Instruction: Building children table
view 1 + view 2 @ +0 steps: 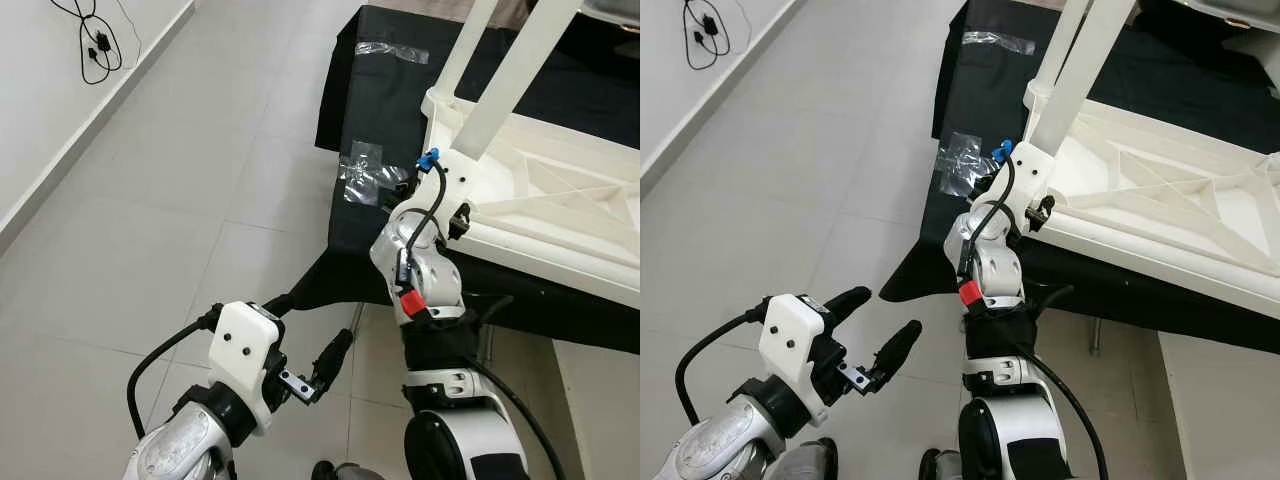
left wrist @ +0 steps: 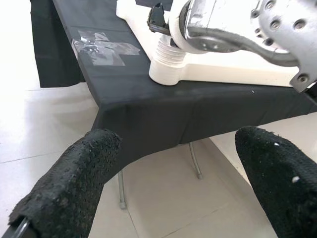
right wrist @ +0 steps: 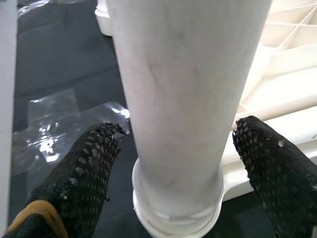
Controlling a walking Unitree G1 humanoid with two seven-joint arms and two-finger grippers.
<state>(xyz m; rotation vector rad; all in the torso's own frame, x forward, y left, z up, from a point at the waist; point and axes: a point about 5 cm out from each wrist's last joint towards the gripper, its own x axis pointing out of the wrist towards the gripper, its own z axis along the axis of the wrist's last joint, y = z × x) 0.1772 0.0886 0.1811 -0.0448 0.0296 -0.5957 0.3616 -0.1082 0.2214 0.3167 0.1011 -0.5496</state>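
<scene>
**Right end effector straddles table leg at its socket; left stands clear**

The white children's table top [image 1: 560,200] lies underside up on the black-draped surface [image 1: 370,110], its ribbed frame exposed, presumably so the legs can be fitted from above. Two white legs rise from its left corners; the nearer leg [image 3: 183,99] stands in a round socket collar [image 2: 167,69] at the corner closest to the robot.

The right end effector [image 3: 178,148] is raised to that leg just above the collar. Its fingers [image 3: 89,168] are spread wide on either side of the leg with a visible gap on each side, so it grips nothing. This placement suits seating or turning the leg low down, where leverage on the joint is best.

The left end effector [image 1: 875,335] hangs low over the tiled floor [image 1: 150,200], fingers apart and empty, pointed toward the surface edge.

The leg is a smooth, slightly tapered plastic tube. Clear tape lies just beside the corner.
</scene>
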